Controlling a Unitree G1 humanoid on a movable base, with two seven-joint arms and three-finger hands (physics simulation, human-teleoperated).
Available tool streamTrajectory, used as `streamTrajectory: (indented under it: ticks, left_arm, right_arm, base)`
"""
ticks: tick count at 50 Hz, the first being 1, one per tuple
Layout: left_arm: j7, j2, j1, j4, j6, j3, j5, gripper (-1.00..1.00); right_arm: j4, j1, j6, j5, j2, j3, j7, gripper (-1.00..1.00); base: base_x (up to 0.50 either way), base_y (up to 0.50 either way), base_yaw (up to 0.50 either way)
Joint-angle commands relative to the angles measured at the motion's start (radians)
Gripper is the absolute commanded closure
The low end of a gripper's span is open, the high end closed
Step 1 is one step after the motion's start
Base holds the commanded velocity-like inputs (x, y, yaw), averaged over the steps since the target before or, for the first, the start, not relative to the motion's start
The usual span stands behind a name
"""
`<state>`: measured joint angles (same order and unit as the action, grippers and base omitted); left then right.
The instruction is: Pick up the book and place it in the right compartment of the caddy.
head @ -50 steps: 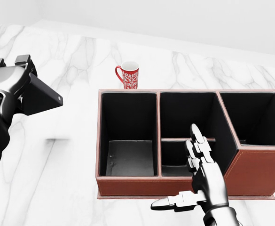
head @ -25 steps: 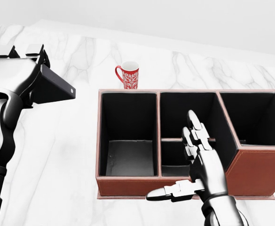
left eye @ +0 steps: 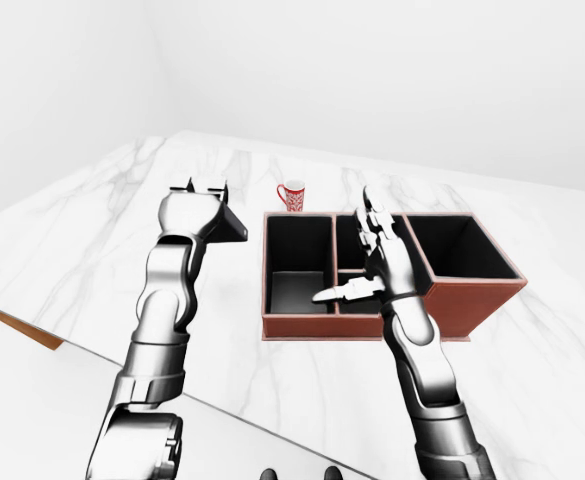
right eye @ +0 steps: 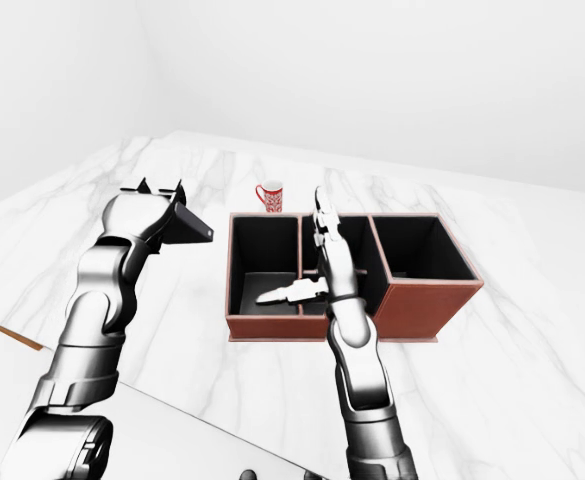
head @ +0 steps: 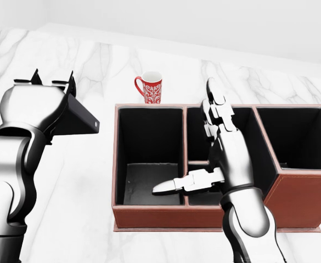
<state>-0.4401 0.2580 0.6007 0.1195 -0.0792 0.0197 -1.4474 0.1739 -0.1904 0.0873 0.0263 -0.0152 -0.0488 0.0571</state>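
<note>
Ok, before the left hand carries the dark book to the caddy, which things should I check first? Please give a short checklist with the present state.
1. Thin black book held in left hand: ok, lifted off the white marble counter.
2. Right compartment of the brown leather caddy empty: ok.
3. Path clear: not ok, the right hand hangs open above the middle compartment.
4. Red patterned mug out of the way: ok, it stands beyond the caddy's top edge.
5. Grip firmness: cannot tell.
</note>
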Motion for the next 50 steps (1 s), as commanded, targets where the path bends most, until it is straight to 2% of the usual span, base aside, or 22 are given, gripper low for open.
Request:
streamTrajectory:
  ticks: [1,6,11,22,31,32,42,47,49,50]
  left_arm:
    - [-0.051,-0.055,-0.036,-0.104,0.030,-0.015,-0.116,1.00]
    - [-0.068,-0.073,-0.054,-0.125,0.045,-0.030,-0.153,1.00]
    - [-0.075,-0.089,-0.056,-0.127,0.048,-0.038,-0.190,1.00]
    - [-0.126,-0.120,-0.035,-0.143,0.040,-0.055,-0.251,1.00]
    - [-0.142,-0.136,-0.029,-0.159,0.049,-0.063,-0.280,1.00]
    - [-0.154,-0.136,-0.024,-0.167,0.052,-0.062,-0.281,1.00]
    - [-0.176,-0.142,-0.015,-0.185,0.060,-0.062,-0.288,1.00]
    - [-0.183,-0.141,-0.019,-0.195,0.062,-0.060,-0.290,1.00]
    - [-0.176,-0.146,-0.034,-0.201,0.060,-0.064,-0.295,1.00]
    - [-0.194,-0.145,-0.032,-0.217,0.064,-0.063,-0.294,1.00]
  right_arm:
    - [-0.088,-0.125,0.000,0.066,-0.013,-0.011,-0.030,-1.00]
    - [-0.151,-0.187,0.000,0.085,-0.023,-0.010,-0.046,-1.00]
    - [-0.226,-0.224,0.000,0.119,-0.042,-0.031,-0.063,-1.00]
    - [-0.344,-0.296,0.000,0.179,-0.085,-0.055,-0.092,-1.00]
    - [-0.525,-0.296,0.000,0.201,-0.111,-0.064,-0.118,-1.00]
    - [-0.475,-0.307,0.000,0.205,-0.116,-0.064,-0.107,-1.00]
    - [-0.586,-0.319,0.000,0.206,-0.124,-0.063,-0.126,-1.00]
    - [-0.523,-0.338,0.000,0.208,-0.130,-0.064,-0.114,-1.00]
    - [-0.585,-0.330,0.000,0.206,-0.130,-0.065,-0.125,-1.00]
    - [-0.554,-0.338,0.000,0.208,-0.133,-0.066,-0.120,-1.00]
  base:
    - [0.00,0.00,0.00]
    - [0.00,0.00,0.00]
    - [0.00,0.00,0.00]
    - [0.00,0.00,0.00]
    - [0.00,0.00,0.00]
    - [0.00,0.00,0.00]
    - [0.00,0.00,0.00]
    - [0.00,0.00,0.00]
    - [0.00,0.00,0.00]
    - [0.00,0.00,0.00]
